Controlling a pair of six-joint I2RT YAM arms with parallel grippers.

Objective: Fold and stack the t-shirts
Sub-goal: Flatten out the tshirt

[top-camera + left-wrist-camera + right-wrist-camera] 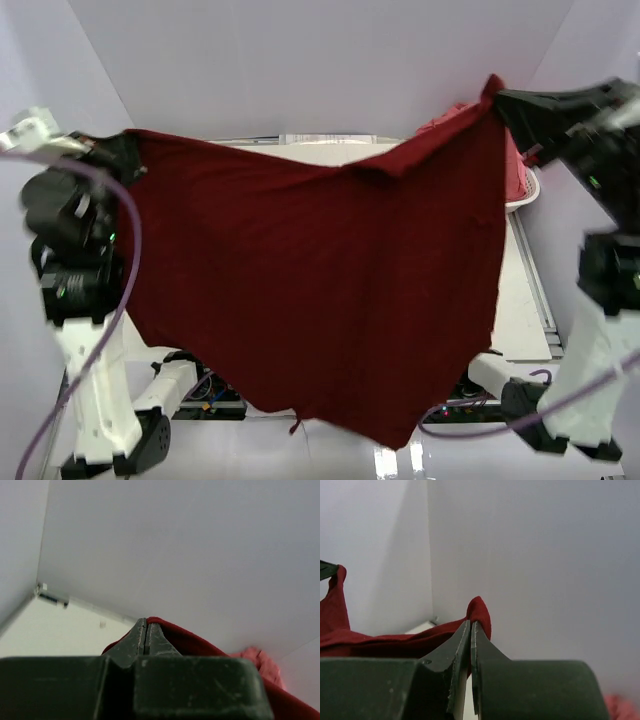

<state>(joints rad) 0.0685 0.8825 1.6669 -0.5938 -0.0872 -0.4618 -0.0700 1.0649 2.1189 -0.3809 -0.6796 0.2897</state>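
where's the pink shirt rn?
Top view, far right: the coral pink shirt sits bunched in the white basket, mostly hidden behind the maroon shirt held up between the left tool and the right tool.

White basket point(527, 192) — on the table's point(522, 300) far right.

I'm running this from afar, and it reads as a robotics lab cell rather than a home. Plain white panels point(320, 60) close in behind and to the outer side of my left pincer point(128, 150) and right pincer point(497, 102). Beneath them lies a pale surface point(525, 320), edged by a metal rail point(537, 290) below the right pincer. A purple cable point(128, 270) loops down beneath the left pincer, and loose wiring point(205, 388) with small lit lights sits near the arm bases point(140, 440).
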